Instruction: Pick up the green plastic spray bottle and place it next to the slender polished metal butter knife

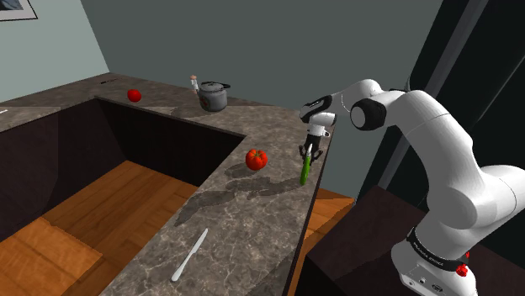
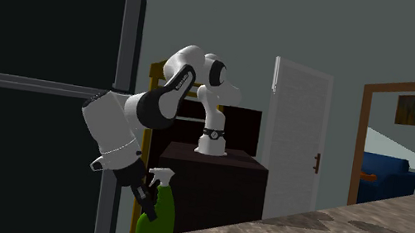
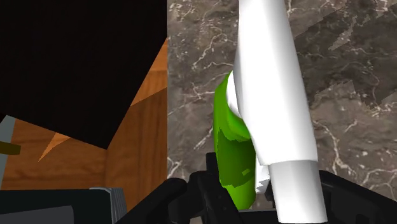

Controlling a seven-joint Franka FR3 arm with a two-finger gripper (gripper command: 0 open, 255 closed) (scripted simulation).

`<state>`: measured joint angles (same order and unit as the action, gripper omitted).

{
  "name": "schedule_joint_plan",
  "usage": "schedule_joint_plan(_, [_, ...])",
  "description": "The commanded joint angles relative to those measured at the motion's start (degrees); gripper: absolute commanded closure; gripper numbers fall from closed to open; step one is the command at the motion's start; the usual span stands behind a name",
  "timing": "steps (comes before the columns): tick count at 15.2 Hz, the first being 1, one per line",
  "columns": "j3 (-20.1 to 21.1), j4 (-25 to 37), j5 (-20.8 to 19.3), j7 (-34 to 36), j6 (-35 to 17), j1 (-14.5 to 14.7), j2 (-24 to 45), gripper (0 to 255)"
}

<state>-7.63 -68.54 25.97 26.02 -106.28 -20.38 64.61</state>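
The tool [image 1: 310, 153] is clamped on the green spray bottle [image 1: 304, 171], which sits at the far right edge of the desk [image 1: 252, 210] in the shoulder view, right below the wrist of the white arm [image 1: 437, 151]. In the wrist view the two black fingers [image 3: 191, 198] press on the bottle from both sides, one against the green body and the other against the white trigger head [image 3: 273, 102]. The second exterior view shows the tool gripping the bottle at its neck, just under that head, and the bottle leans a little. Whether its base touches the desk cannot be told.

A red tomato [image 1: 257, 159] lies on the desk just to the shoulder view's left of the bottle. The butter knife [image 1: 190, 254], pale and slender, lies flat on the near part of the desk, well apart from the bottle. At the far end stand a grey lidded pot [image 1: 214, 97] and, further to the shoulder view's left, a second tomato [image 1: 134, 95].

The desk is dark veined stone and bends around a wooden floor [image 1: 101, 219]. In the second exterior view a tall black refrigerator [image 2: 37, 71] rises behind the tool, and a white door [image 2: 293, 149] stands to that view's right.
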Motion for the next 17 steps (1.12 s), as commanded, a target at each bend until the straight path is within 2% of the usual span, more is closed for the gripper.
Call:
schedule_joint_plan(1, [-0.01,-0.03,-0.01,0.01,0.01,0.0,0.02,255])
schedule_joint_plan(17, [-0.95,-5.22,-0.82,1.16,4.25,0.67,-9.49,255])
